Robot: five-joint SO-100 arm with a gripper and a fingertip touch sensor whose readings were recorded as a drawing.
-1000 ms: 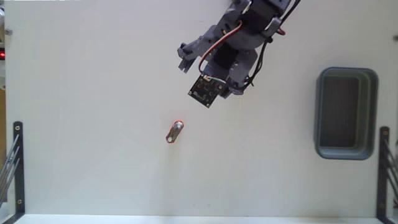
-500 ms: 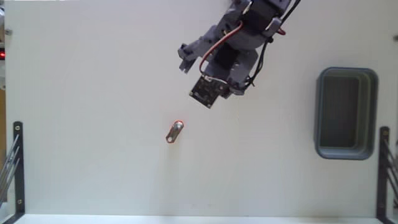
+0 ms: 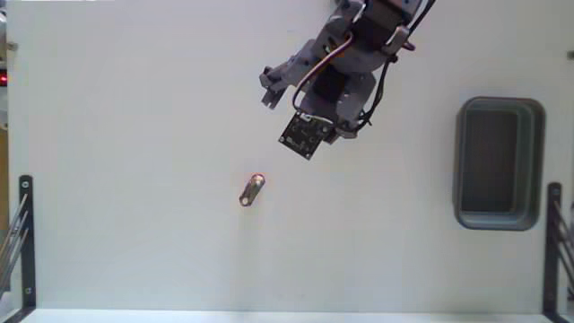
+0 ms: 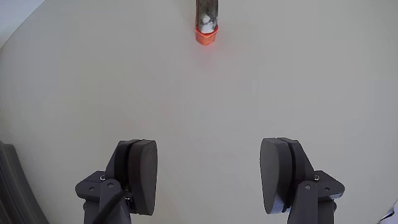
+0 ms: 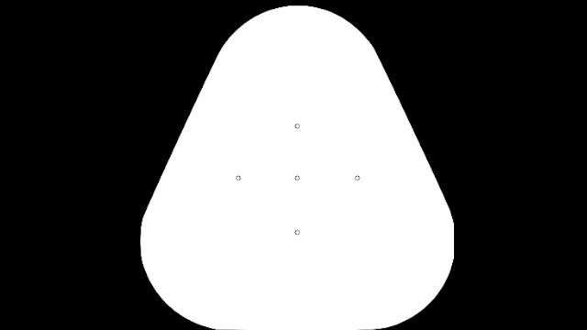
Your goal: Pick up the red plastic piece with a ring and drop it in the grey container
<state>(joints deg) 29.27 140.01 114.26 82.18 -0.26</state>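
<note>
The red plastic piece with a ring (image 3: 252, 190) lies flat on the white table, left of centre in the fixed view, pointing diagonally. The wrist view shows it at the top edge as an orange-red end on a grey stem (image 4: 206, 25). My gripper (image 3: 287, 115) hangs up and to the right of it, well apart, with a small dark camera board (image 3: 307, 135) on the wrist. In the wrist view the gripper (image 4: 210, 177) is open, with nothing but bare table between its dark pads (image 4: 144, 174). The grey container (image 3: 538, 161) stands at the right, dark inside.
Black metal brackets stand at the lower left (image 3: 23, 235) and lower right (image 3: 554, 244) table edges. A small red light (image 3: 3, 79) glows at the left edge. White tabletop (image 3: 134, 161) surrounds the piece.
The arm has barely moved. The piece and the container have not moved.
</note>
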